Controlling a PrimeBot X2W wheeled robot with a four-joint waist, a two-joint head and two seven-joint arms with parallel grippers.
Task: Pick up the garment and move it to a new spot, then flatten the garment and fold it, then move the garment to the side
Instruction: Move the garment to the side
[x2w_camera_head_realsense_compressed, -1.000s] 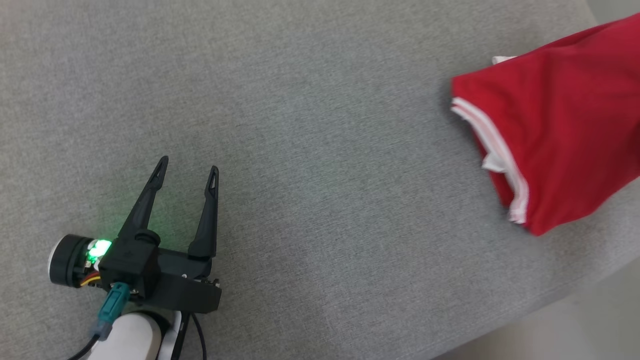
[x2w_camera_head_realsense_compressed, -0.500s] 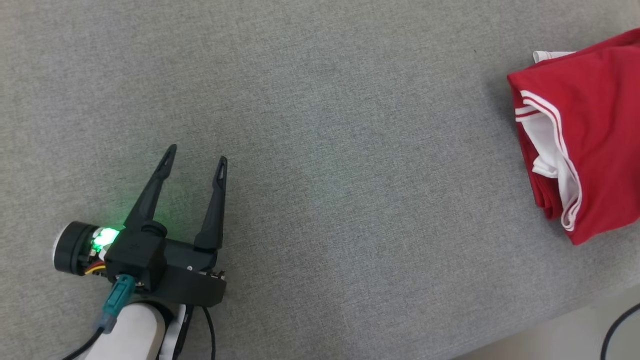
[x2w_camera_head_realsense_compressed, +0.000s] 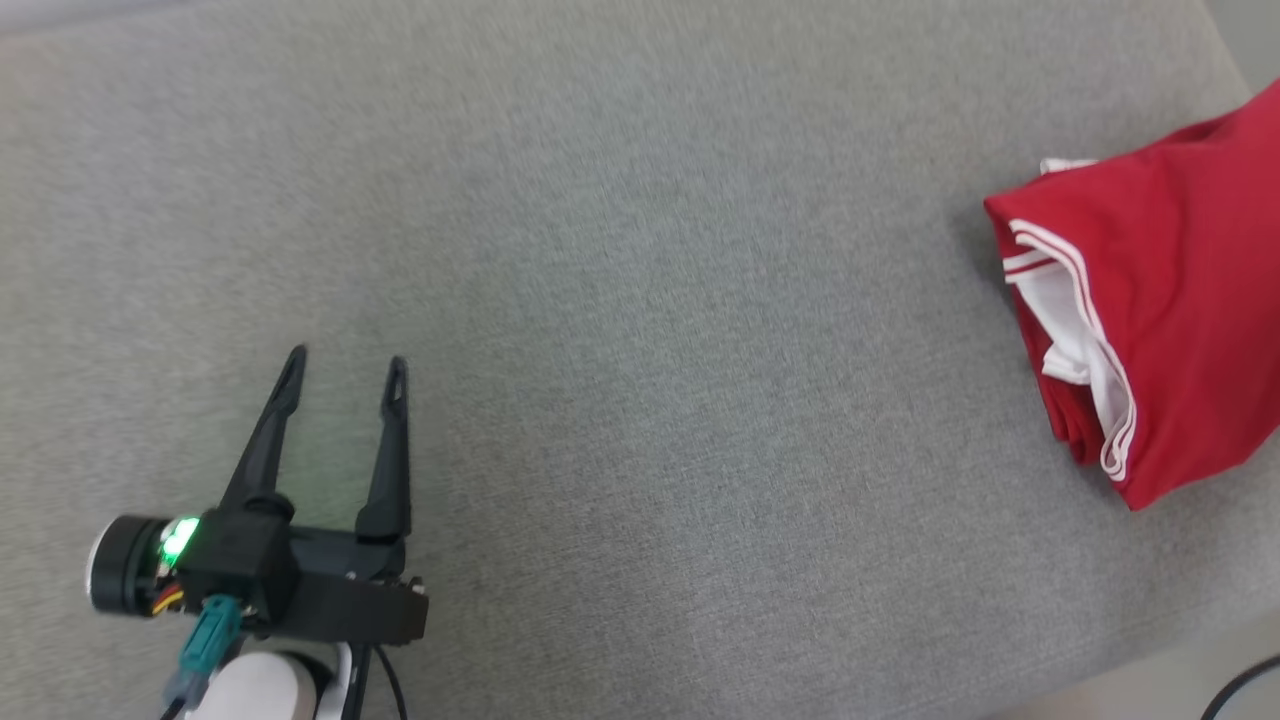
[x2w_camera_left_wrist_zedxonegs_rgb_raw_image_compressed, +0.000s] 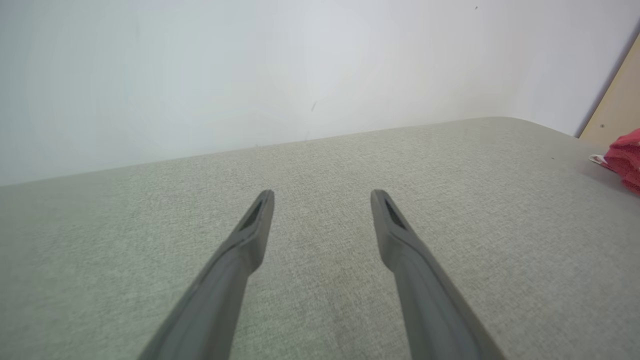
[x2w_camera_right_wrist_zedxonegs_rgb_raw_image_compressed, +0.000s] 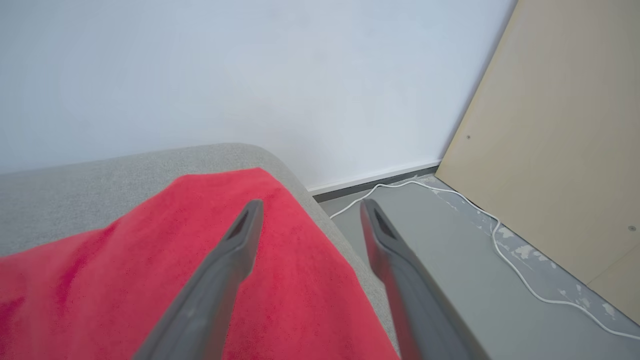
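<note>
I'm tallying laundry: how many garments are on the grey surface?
1: a folded red garment with white trim, partly cropped, at the grey fabric surface's right edge.

You see the garment (x2w_camera_head_realsense_compressed: 1180, 300) run off the head view's edge at 3 o'clock; the left wrist view gives you a mere sliver there. A dark cable (x2w_camera_head_realsense_compressed: 1243, 681) is clipped at 5 o'clock.

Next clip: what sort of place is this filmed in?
Probably a bare test room or lab, not a lived-in home: a grey fabric-covered surface by a plain white wall, a loose white cable on the scuffed grey floor, and an unfinished wooden panel beside it.
</note>
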